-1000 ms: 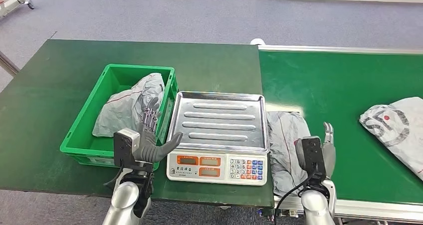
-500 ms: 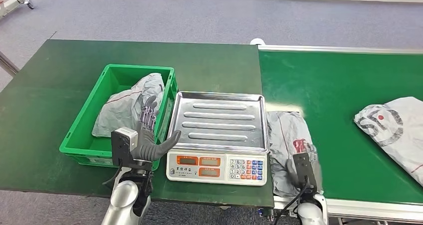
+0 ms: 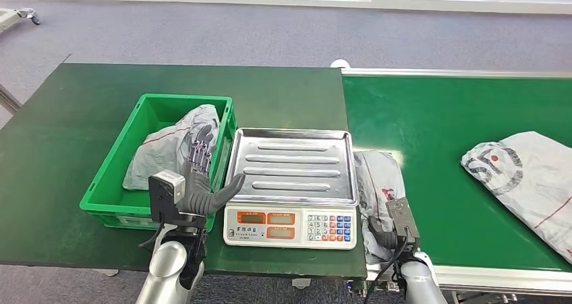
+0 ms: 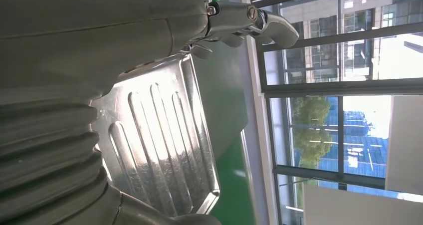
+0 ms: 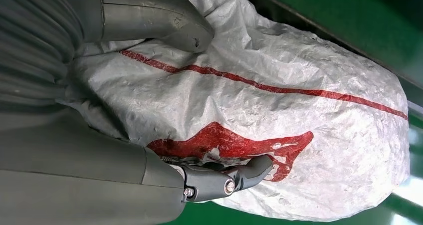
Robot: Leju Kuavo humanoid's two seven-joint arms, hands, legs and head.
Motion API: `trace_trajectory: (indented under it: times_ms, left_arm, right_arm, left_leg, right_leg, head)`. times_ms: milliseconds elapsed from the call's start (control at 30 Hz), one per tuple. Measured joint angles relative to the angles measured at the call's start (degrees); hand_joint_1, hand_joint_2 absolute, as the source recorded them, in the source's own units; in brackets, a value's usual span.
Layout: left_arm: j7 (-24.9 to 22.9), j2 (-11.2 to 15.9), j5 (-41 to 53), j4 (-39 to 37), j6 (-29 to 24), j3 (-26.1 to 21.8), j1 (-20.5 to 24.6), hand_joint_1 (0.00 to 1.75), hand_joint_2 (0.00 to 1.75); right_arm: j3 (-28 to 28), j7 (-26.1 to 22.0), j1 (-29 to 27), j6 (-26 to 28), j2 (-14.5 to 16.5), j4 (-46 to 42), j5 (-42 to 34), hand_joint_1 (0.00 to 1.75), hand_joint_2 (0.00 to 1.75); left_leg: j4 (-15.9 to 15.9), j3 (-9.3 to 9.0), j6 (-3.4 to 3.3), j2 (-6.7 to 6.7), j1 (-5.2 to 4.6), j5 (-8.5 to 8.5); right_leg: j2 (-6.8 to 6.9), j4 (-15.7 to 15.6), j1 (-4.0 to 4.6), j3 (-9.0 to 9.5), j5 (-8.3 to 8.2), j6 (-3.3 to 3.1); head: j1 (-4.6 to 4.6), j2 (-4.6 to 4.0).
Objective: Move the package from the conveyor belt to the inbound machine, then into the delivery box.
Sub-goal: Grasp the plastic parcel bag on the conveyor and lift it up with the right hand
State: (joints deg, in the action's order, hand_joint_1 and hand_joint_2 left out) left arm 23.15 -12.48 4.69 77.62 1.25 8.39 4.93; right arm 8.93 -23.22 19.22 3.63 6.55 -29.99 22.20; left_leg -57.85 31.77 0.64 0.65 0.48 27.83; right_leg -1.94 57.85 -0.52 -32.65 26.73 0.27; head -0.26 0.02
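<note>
1. A grey package (image 3: 379,183) with red markings was seen at the near left end of the conveyor belt (image 3: 459,122), just right of the scale's steel tray (image 3: 291,166).
2. The right hand (image 5: 164,110) was pressed around it, thumb and fingers touching the wrap.
3. The left hand (image 3: 202,183) was held wide, empty.
4. The pickup step was judged underway; next, a lift leftward onto the tray.
</note>
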Motion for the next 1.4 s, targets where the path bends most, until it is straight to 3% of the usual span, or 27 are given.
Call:
trace_trajectory:
  times_ms: [267,400,700,1067,1233,1400]
  left_arm:
    - [0.07,-0.21,0.01,0.73,0.03,0.00,0.66,0.00,1.75]
    - [0.06,-0.20,0.08,1.08,0.08,0.00,0.49,0.00,1.75]
    - [-0.31,-0.18,1.03,3.02,0.13,-0.01,-1.01,0.00,1.75]
    - [-0.93,0.04,2.09,5.93,-0.09,-0.93,-3.97,0.00,1.75]
    - [-0.94,0.04,2.24,6.44,-0.09,-1.03,-4.47,0.00,1.75]
    - [-0.91,0.04,2.37,6.63,-0.09,-1.03,-4.79,0.00,1.75]
  right_arm:
    - [0.01,0.38,1.32,-0.46,-0.08,1.25,0.21,0.05,1.75]
    - [0.01,1.04,1.65,-1.26,-0.08,1.74,1.11,1.75,1.75]
    - [0.20,-1.61,0.42,-0.12,0.85,-1.00,2.44,1.75,1.75]
    - [-6.37,10.61,-13.39,8.47,3.21,-33.59,8.77,1.75,1.75]
    - [-8.53,10.76,-15.75,9.49,3.22,-43.89,9.66,1.75,1.75]
    - [-9.34,10.58,-16.87,9.57,3.22,-47.95,9.71,1.75,1.75]
  left_leg:
    - [-0.03,-0.30,-0.07,0.00,0.00,-0.22]
    - [-0.03,-0.45,-0.12,-0.01,0.00,-0.09]
    - [-0.04,-0.54,-0.13,-0.23,-0.01,-0.04]
    - [0.05,0.16,-0.02,-0.73,0.01,-0.09]
    - [0.06,0.31,0.01,-0.88,0.00,-0.11]
    - [0.06,0.35,-0.01,-0.94,0.00,-0.11]
  right_leg:
    - [-0.01,-0.06,-0.08,0.34,-0.27,0.14]
    - [-0.02,-0.13,-0.07,0.55,-0.13,0.22]
    - [0.12,-0.14,-0.09,0.71,-0.13,0.29]
    - [0.61,-0.01,-0.06,-0.35,0.05,0.02]
    - [0.76,-0.01,-0.06,-0.43,0.09,-0.01]
    - [0.83,-0.01,-0.12,-0.44,0.09,0.00]
  head:
    - [-0.01,0.00]
    - [-0.01,0.00]
    - [0.01,0.00]
    - [-0.02,0.00]
    - [-0.01,0.00]
    - [0.00,0.00]
